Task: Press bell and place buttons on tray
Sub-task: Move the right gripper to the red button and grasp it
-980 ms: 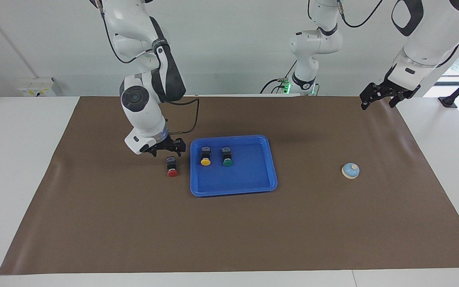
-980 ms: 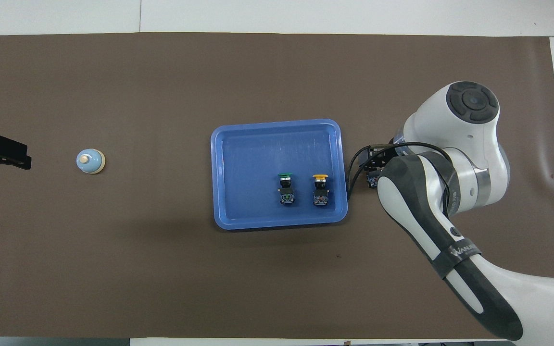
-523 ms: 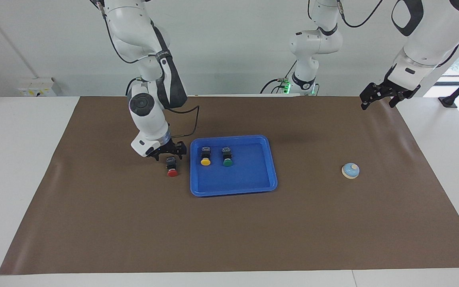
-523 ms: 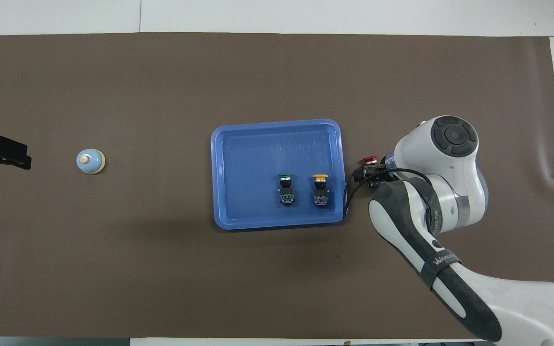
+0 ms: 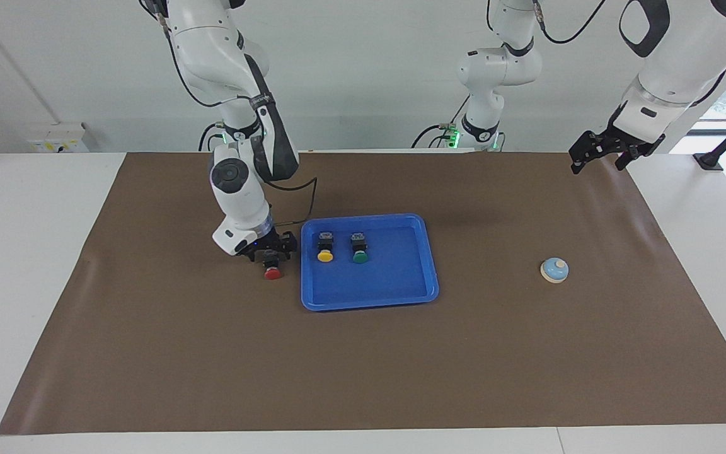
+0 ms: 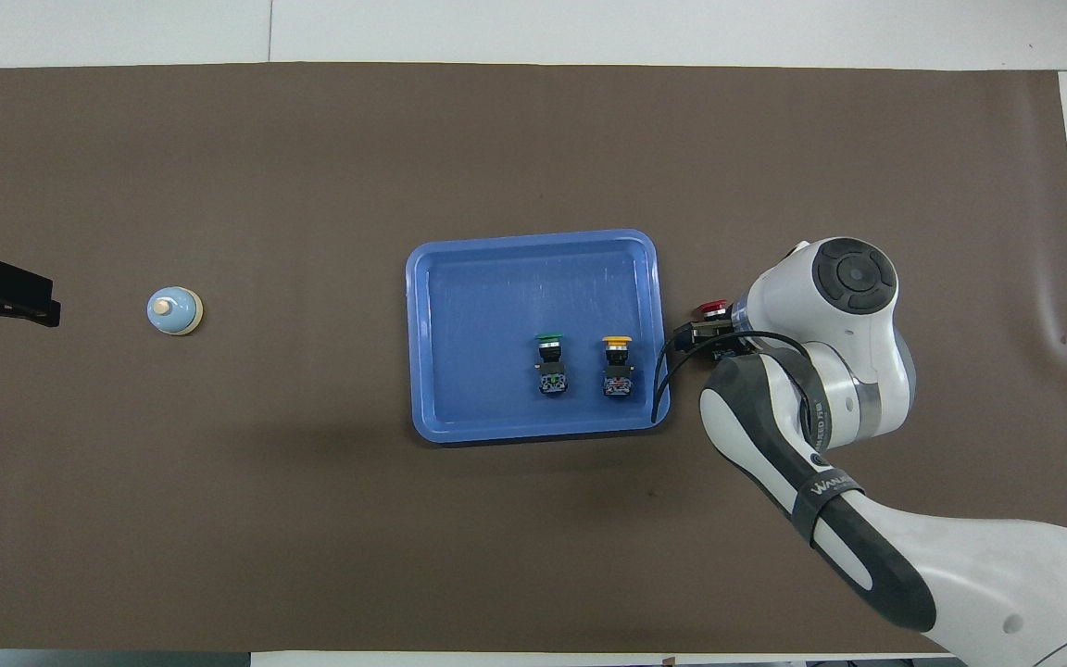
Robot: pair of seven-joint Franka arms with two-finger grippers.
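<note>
The right hand, its grip state unclear, sits low over the red button; arm lettering unreadable.

Right gripper now lower than one second ago, down around black body of red button on the brown mat just beside the tray; before, above it and farther from the robots

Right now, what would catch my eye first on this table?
The bright blue tray in the middle of the brown mat, holding a yellow button and a green button. Just beside it, the right gripper is down at the red button. A pale blue bell sits alone toward the left arm's end.
</note>
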